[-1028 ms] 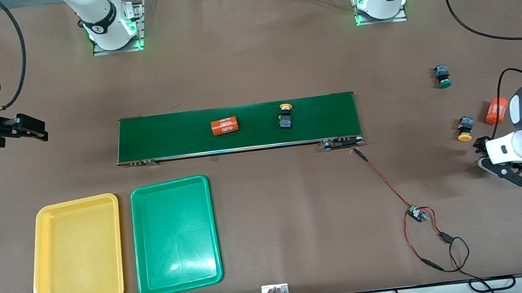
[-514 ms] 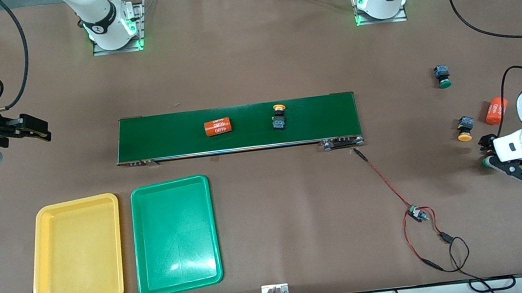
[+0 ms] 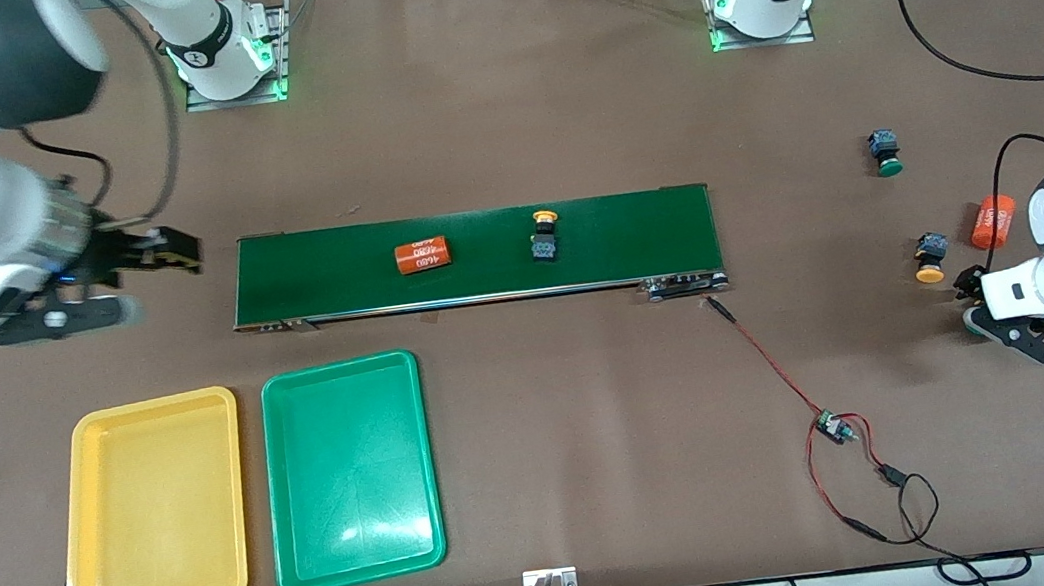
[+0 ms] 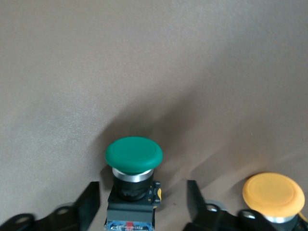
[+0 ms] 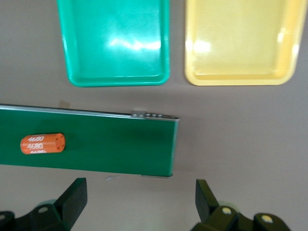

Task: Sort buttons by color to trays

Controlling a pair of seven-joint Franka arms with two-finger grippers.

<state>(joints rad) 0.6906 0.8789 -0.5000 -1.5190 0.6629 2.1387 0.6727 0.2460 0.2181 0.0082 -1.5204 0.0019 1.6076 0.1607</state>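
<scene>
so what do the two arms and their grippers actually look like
Both are white Franka arms with rounded shells, dark joint caps and green lights at the bases. Black cables loop along each arm. The left gripper and the right gripper are black, with two angular fingers.

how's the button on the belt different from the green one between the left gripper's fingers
The button on the belt has a yellow-orange cap; the green button has a green one. The first lies on the conveyor belt, free of any gripper; the second sits on the table between the left gripper's fingers. Both have dark boxy bodies and round caps.
</scene>
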